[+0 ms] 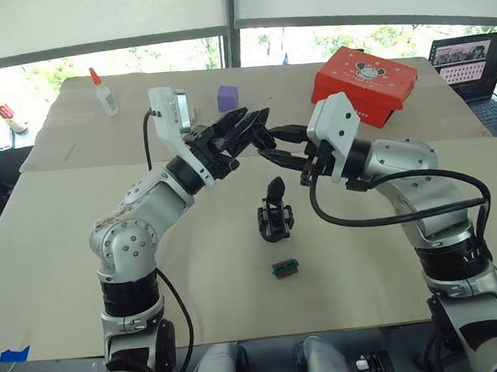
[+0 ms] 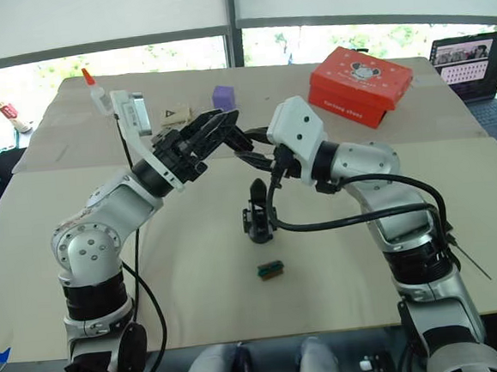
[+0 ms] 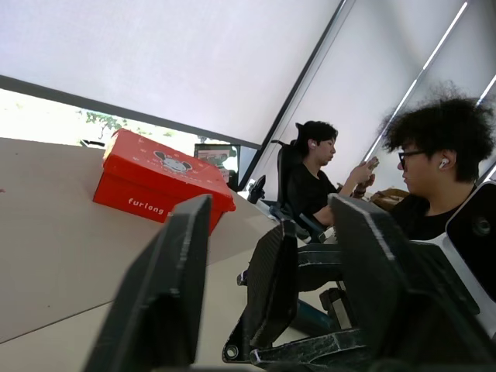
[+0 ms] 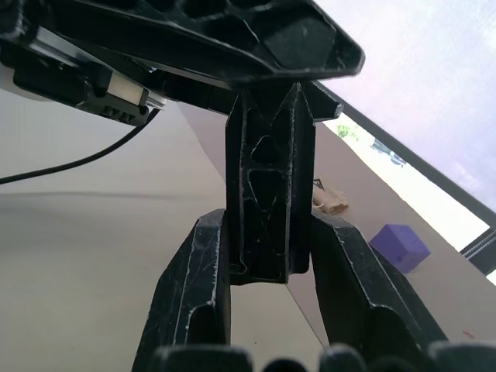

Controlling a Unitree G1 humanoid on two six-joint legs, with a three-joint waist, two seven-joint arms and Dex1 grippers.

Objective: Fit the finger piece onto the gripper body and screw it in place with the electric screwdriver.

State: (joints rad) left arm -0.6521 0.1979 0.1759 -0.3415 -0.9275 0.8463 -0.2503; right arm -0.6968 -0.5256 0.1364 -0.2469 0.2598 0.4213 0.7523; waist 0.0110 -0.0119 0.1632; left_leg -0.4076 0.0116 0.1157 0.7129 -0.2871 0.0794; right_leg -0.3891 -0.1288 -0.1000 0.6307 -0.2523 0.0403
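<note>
The gripper body (image 1: pixel 275 211), a small black assembly with a pointed finger sticking up, stands on the tan table (image 1: pixel 64 252) at its middle. Above and behind it my two grippers meet in the air. My right gripper (image 4: pixel 267 225) is shut on the finger piece (image 4: pixel 267 186), a black ribbed blade held upright. My left gripper (image 3: pixel 273 213) is open, and the finger piece (image 3: pixel 271 283) sits in the gap between its fingers (image 3: pixel 159 310), touching neither side. In the left eye view the left gripper (image 1: pixel 256 121) comes from the left and the right gripper (image 1: pixel 271 145) from the right. The electric screwdriver is out of view.
A small green-and-brown block (image 1: pixel 285 268) lies in front of the gripper body. At the back of the table are a red box (image 1: pixel 363 82), a purple cube (image 1: pixel 228 97) and a glue bottle (image 1: pixel 102 91). A laptop (image 1: pixel 471 63) sits far right. Two people (image 3: pixel 318 186) sit beyond the table.
</note>
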